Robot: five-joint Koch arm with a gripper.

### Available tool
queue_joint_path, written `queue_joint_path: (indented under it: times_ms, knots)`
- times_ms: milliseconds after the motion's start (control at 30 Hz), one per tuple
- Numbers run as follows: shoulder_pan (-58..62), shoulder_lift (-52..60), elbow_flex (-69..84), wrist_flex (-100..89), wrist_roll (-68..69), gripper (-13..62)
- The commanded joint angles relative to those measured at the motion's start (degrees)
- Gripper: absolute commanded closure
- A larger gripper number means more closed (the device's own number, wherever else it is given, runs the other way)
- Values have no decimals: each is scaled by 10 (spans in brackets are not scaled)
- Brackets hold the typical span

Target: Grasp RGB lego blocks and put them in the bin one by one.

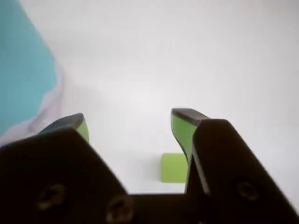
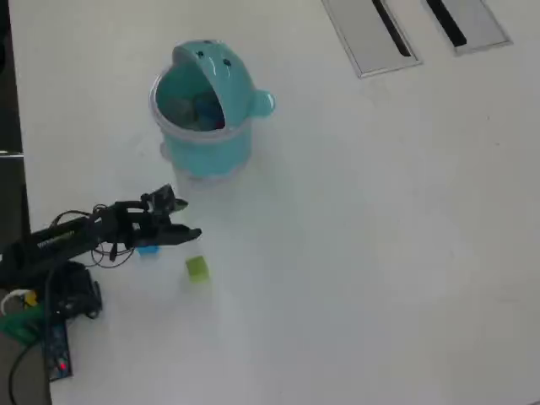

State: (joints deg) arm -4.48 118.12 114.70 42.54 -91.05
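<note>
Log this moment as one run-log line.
pincer: open, empty | yellow-green block: on table, ungrasped | blue block: under arm | bin: lid open

blue block [image 2: 148, 250] half hidden, bin [image 2: 202, 126] contents perhaps blurred

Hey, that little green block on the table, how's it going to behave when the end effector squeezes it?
The green block looks like a rigid plastic cube, so it probably won't deform. It's tiny next to the bin, likely very light and easily nudged across the smooth table. Flat faces suggest sliding, not rolling. The end effector is open.

wrist view low (close), overhead high, sharing green block [image 1: 174, 167]
</note>
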Motion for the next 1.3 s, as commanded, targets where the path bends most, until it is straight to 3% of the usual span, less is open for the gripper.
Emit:
queue_joint_path:
  times_ms: [0, 500, 1267]
  knots:
    - [20, -3, -8, -2, -1, 163]
    - [39, -40, 63, 19, -11, 163]
    - [122, -163, 51, -23, -43, 163]
